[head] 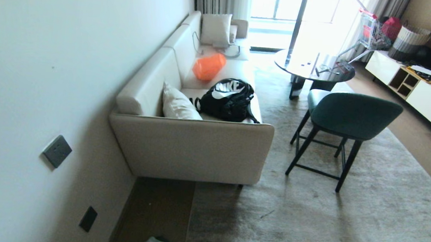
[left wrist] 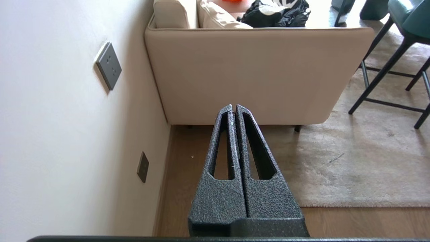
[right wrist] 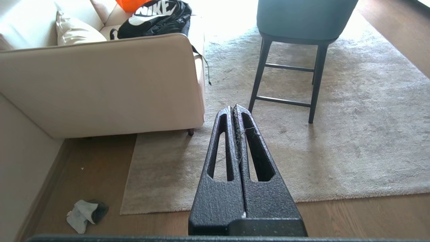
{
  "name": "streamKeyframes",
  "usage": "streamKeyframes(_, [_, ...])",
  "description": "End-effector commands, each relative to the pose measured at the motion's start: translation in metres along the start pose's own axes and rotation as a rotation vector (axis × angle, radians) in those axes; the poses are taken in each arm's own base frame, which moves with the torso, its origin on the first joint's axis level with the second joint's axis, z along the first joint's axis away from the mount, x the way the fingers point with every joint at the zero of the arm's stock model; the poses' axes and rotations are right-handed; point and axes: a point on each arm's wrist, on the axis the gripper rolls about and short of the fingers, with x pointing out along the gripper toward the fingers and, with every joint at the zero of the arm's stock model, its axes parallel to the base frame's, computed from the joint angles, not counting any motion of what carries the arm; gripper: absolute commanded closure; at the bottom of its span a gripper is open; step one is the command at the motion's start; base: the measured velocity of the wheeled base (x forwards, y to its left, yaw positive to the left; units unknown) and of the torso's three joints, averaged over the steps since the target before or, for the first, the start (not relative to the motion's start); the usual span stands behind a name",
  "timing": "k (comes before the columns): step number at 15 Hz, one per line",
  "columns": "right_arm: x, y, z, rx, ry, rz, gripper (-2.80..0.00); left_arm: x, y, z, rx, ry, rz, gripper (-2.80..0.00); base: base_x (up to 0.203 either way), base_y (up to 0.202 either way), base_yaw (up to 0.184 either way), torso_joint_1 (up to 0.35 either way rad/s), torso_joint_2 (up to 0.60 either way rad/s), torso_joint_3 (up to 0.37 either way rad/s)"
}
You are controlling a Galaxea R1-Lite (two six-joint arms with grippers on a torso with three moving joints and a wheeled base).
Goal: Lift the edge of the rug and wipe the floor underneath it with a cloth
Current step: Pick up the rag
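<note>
Both tools closed, empty: left tool (left wrist: 234, 108), right tool (right wrist: 234, 108). Advised: collect cloth (right wrist: 83, 215) from floor (right wrist: 100, 158) before lifting rug edge (right wrist: 129, 188).

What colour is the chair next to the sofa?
The chair has a dark teal-green seat and thin black legs. The head view shows it best.

Grey-beige rug edge (right wrist: 208, 205), brown floor (right wrist: 100, 174)
</note>
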Motion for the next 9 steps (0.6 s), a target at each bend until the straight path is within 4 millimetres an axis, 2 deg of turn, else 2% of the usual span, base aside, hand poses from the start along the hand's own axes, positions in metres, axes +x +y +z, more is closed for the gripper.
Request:
streamKeyframes(1, [0.0000, 0.0000, 0.0000, 0.000, 0.000, 0.000, 0.00, 0.0000, 0.0000, 0.0000, 0.000, 0.000, 0.000, 0.00, 0.000, 0.000, 0.000, -0.119, 0.34, 0.195])
streamKeyframes(9, [0.0000, -0.0001, 0.0000, 0.002, 0.000, -0.002, 0.00, 0.0000, 0.0000, 0.0000, 0.000, 0.000, 0.000, 0.00, 0.000, 0.000, 0.000, -0.148, 0.38, 0.236])
